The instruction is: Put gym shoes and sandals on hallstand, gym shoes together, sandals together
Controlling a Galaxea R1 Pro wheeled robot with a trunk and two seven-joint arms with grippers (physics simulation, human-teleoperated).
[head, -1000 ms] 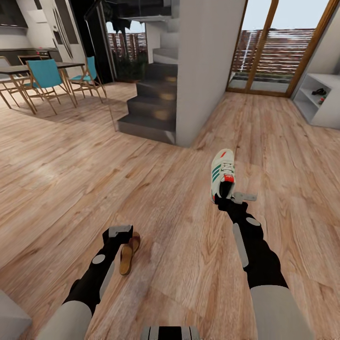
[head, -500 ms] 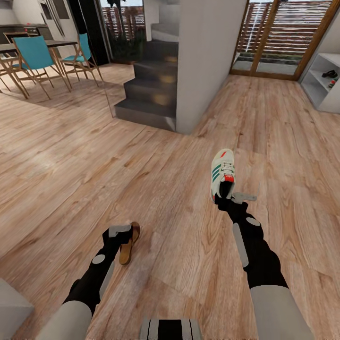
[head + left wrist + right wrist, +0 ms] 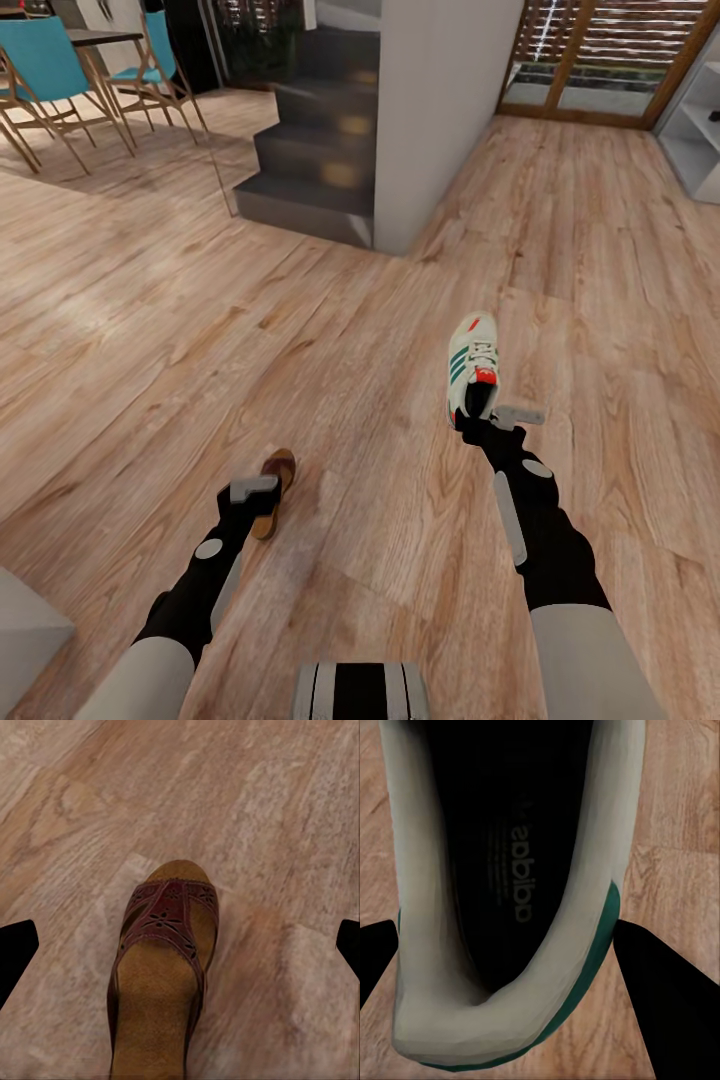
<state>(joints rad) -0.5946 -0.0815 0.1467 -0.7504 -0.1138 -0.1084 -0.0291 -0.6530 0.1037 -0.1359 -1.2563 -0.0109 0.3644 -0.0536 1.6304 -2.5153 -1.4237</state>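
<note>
Since the earlier pictures the whole head view has slid downward: stairs, chairs and glass door sit higher in the picture, which is camera motion as the robot travels. Both arms keep the same pose, the right one with its shoe.

The gym shoe (image 3: 471, 366) hangs from the right gripper (image 3: 490, 414), toe pointing forward and away from the robot. In the right wrist view the heel collar of this shoe (image 3: 510, 892) lies between the two dark fingers, the jaws pinching the heel rim. Holding it by the heel keeps the sole clear of the floor (image 3: 300, 330) during travel.

The sandal (image 3: 272, 487) sits at the left gripper (image 3: 255, 492). In the left wrist view the sandal (image 3: 161, 967) runs lengthwise down the middle, while the dark fingertips (image 3: 15, 952) stand far out at either edge. The jaws are spread and touch nothing visible, so the sandal is not carried but lies on the floor.

The other gym shoe and the other sandal cannot be seen.

A pale corner of the shoe rack (image 3: 695, 150) shows at the far right edge, beside the glass door (image 3: 600, 60). The judged route there is open planking. The white pillar (image 3: 440, 110) and dark stairs (image 3: 310, 150) bound it on the left; blue chairs (image 3: 45, 80) stand well apart.
</note>
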